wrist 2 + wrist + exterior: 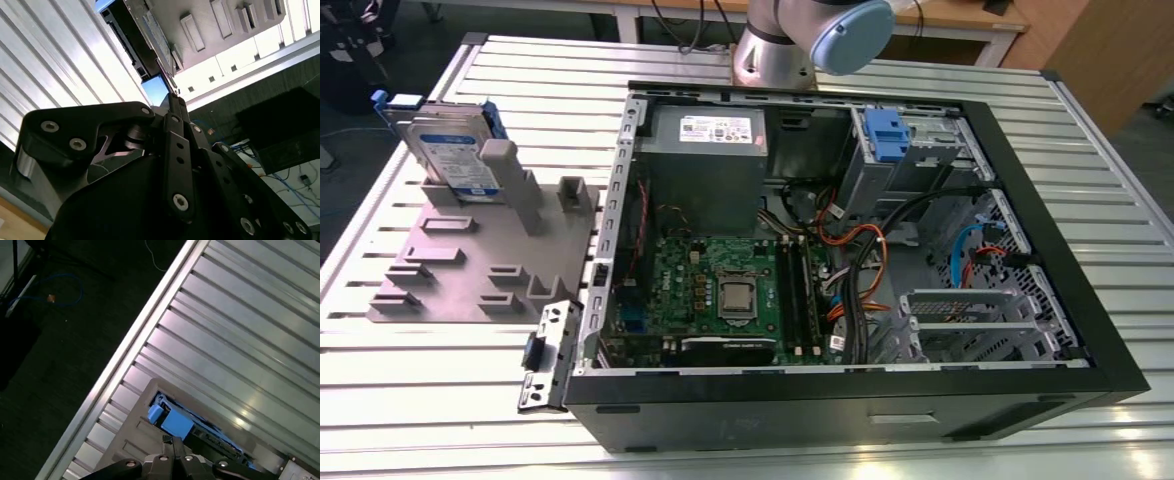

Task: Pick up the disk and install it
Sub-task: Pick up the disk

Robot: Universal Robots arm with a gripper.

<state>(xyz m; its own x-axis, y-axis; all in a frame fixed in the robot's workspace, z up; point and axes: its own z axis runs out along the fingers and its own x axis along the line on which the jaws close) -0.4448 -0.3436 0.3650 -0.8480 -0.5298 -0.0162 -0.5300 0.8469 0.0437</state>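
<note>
Where the rack [467,265] rises, the disk [454,150] stands upright.

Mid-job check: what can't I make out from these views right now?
- Silver hard drive in blue carrier frame: exterior view, lower part hidden in the grey slotted holder.
- Same drive, first wrist view: partly covered by the black claw.
- Grey robot arm: exterior view, cut off by the picture's edge.

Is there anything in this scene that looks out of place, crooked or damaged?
Nothing looks spilled or broken. The disk stands upright on its edge in the grey holder, which seems intended. One small oddity: a metal bracket sits slanted on the table beside the open computer case; I cannot tell whether it is attached.
</note>
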